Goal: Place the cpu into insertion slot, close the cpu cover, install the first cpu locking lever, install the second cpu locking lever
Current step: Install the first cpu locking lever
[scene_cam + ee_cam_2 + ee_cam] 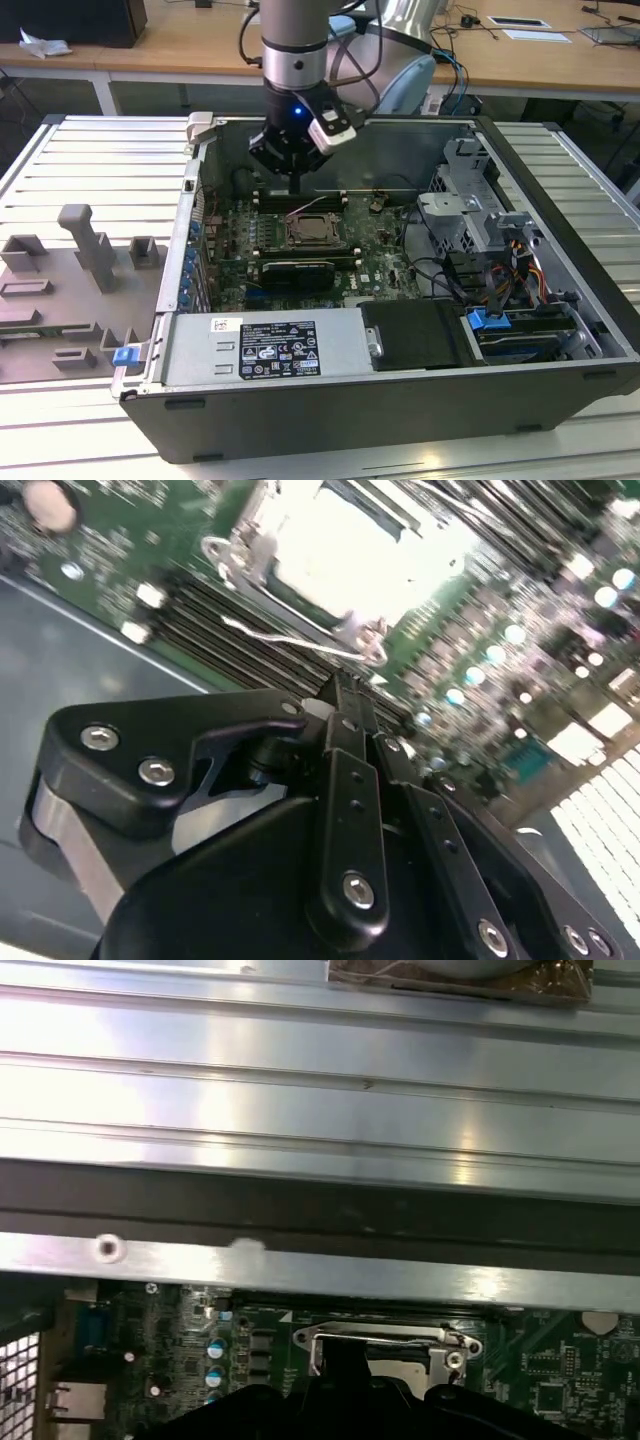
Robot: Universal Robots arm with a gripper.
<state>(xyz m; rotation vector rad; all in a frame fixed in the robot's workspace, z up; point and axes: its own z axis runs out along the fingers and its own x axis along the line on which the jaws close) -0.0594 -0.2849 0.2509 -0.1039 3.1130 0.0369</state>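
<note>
Inside the open case (350, 412), the clenched end effector (297, 187) hangs near the insertion slot (313, 231).

Power supply label (278, 350): print illegible.

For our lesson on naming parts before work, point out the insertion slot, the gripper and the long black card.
insertion slot (293, 233), exterior view, its rim.
gripper (297, 186), exterior view, its lower end.
long black card (292, 272), exterior view, its top face.

The gripper (345, 1362) hides part of the insertion slot (405, 1337) in the first wrist view.
</note>
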